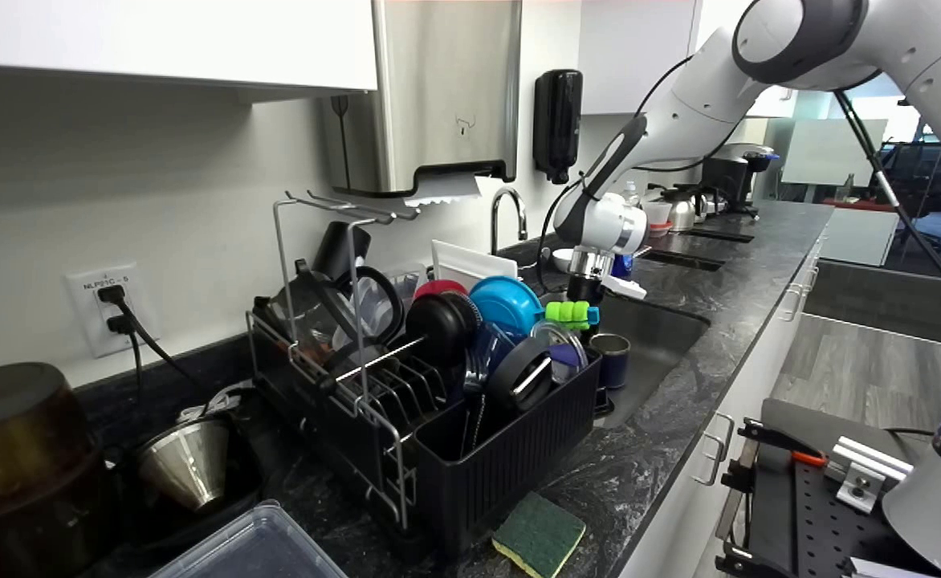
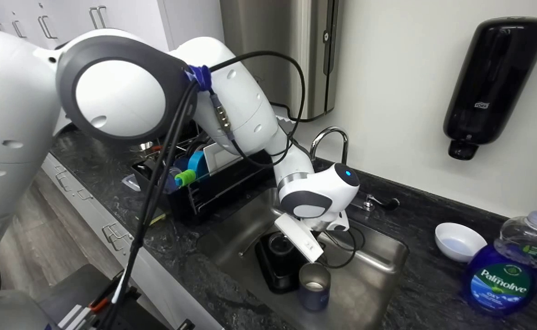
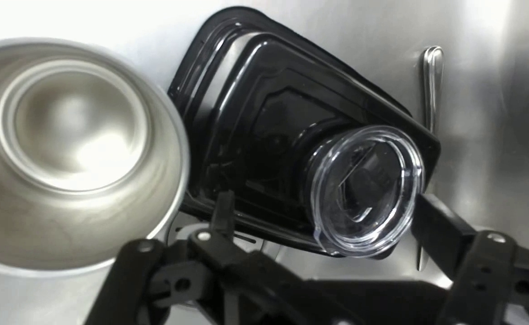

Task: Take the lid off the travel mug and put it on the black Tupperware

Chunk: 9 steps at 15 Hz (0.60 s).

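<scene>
The travel mug (image 3: 77, 131) stands upright and uncovered in the sink, at the left of the wrist view; it also shows in both exterior views (image 1: 611, 361) (image 2: 314, 288). The black Tupperware (image 3: 264, 117) lies upside down beside it in the sink (image 2: 266, 270). The clear round lid (image 3: 368, 192) rests on one end of the Tupperware (image 2: 281, 243). My gripper (image 3: 323, 196) is open, its fingers wide apart. The right finger is close to the lid's edge, and I cannot tell whether it touches. The left finger is well apart from the lid. The fingertips are hidden in both exterior views.
The steel sink (image 2: 364, 284) surrounds the things. A metal utensil (image 3: 432, 90) lies beside the Tupperware. A full dish rack (image 1: 503, 457) stands next to the sink. The faucet (image 2: 332, 133), a white bowl (image 2: 458, 243) and a soap bottle (image 2: 506, 270) are near the sink.
</scene>
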Available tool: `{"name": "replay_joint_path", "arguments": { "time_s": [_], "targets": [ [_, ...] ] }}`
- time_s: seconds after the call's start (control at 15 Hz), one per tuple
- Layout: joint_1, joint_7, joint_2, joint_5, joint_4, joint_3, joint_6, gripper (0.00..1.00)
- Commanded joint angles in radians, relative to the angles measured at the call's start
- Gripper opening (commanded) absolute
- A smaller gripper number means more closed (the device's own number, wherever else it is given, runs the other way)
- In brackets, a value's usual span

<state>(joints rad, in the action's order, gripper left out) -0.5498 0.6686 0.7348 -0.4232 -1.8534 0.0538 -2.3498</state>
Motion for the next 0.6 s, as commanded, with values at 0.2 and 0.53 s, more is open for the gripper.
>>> {"name": "replay_joint_path", "arguments": {
  "time_s": [0.2, 0.53],
  "targets": [
    [0.008, 0.045, -0.134, 0.053, -0.072, -0.037, 0.056, 1.0],
    [0.021, 0.045, -0.255, 0.086, -0.133, -0.101, 0.048, 1.0]
  ]
}}
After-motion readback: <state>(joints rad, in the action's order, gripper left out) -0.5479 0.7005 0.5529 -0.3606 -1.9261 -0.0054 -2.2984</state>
